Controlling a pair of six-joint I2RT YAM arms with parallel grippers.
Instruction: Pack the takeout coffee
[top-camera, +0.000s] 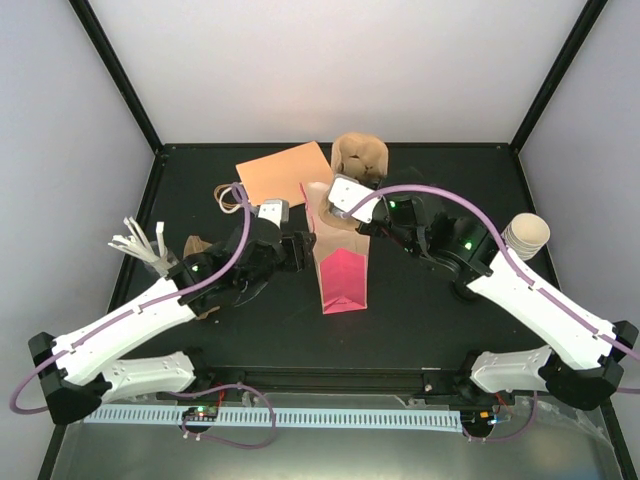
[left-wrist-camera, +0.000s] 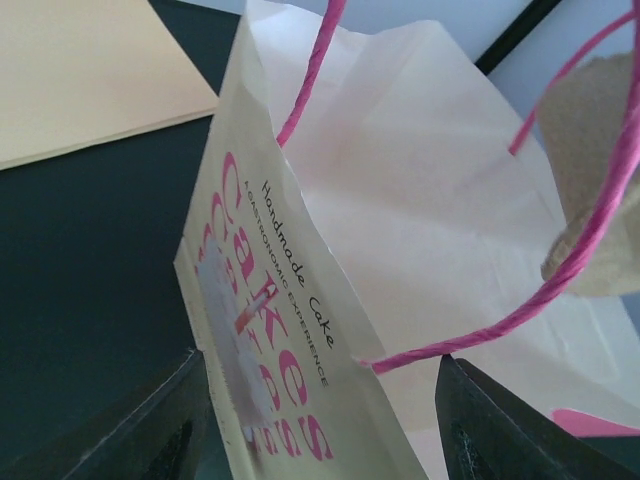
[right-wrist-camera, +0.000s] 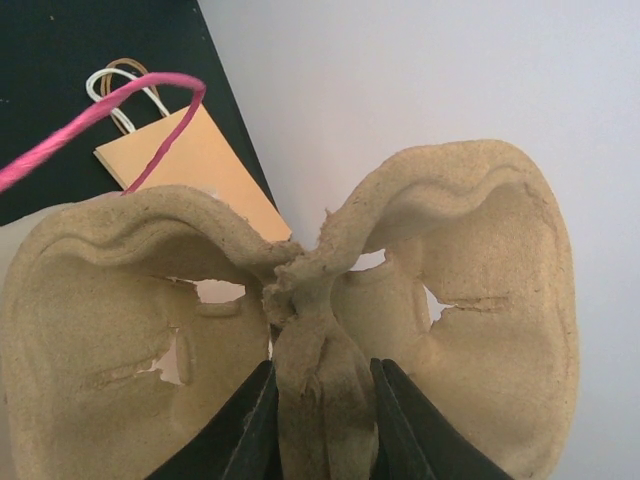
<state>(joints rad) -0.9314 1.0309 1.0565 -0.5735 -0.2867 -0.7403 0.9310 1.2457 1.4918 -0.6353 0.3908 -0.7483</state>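
Observation:
A cream paper bag (top-camera: 338, 245) with pink print and pink cord handles sits mid-table, its pink base toward the front and its mouth toward the back. My left gripper (top-camera: 303, 248) is open, and the bag's left wall (left-wrist-camera: 290, 330) lies between its jaws (left-wrist-camera: 320, 362). My right gripper (top-camera: 350, 185) is shut on the middle ridge of the brown pulp carrier (top-camera: 359, 157) and holds it just behind the bag's mouth. The carrier fills the right wrist view (right-wrist-camera: 450, 300), where the gripper (right-wrist-camera: 322, 365) pinches it. The cream ribbed takeout cup (top-camera: 526, 236) stands at the right edge, untouched.
A flat orange paper bag (top-camera: 284, 174) with loop handles lies at the back left. It also shows in the left wrist view (left-wrist-camera: 80, 80) and the right wrist view (right-wrist-camera: 190, 165). A bundle of white sticks (top-camera: 138, 243) and a brown object (top-camera: 195, 248) are at the left.

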